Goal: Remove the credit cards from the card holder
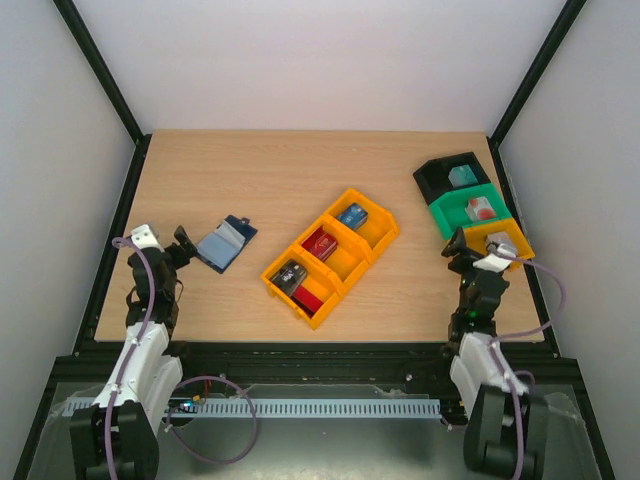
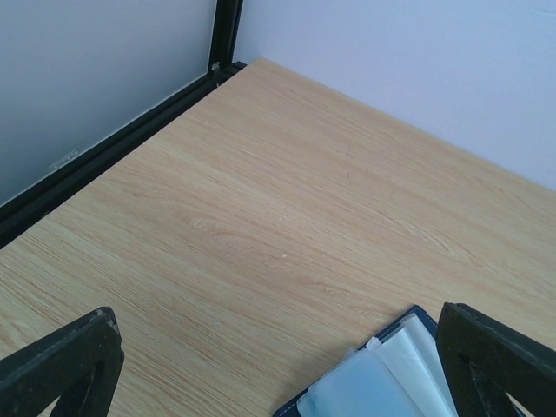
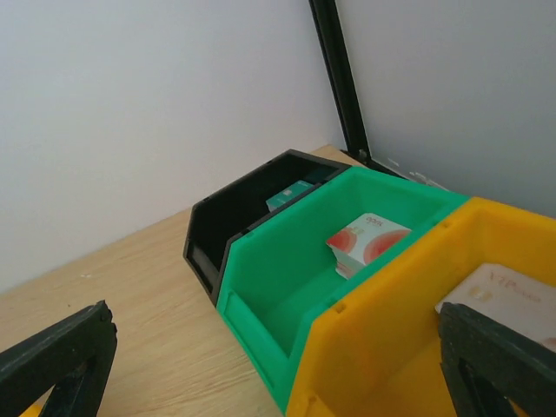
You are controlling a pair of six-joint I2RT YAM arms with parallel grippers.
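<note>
Near left edge of desk: card holder [image 1: 226, 243] lies open, just beside left jaws. Left and right jaws fully spread, empty. Sleeve contents unclear. Risk: unpinned holder slides or lifts whole during extraction.

Navy card holder [image 1: 227, 243] lies open at left; small boxes [image 1: 320, 243] sit in yellow bin [image 1: 345, 262]

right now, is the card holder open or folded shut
Open. The card holder lies spread on the table, its pale blue inside and clear sleeves facing up; the left wrist view shows those sleeves too.
</note>
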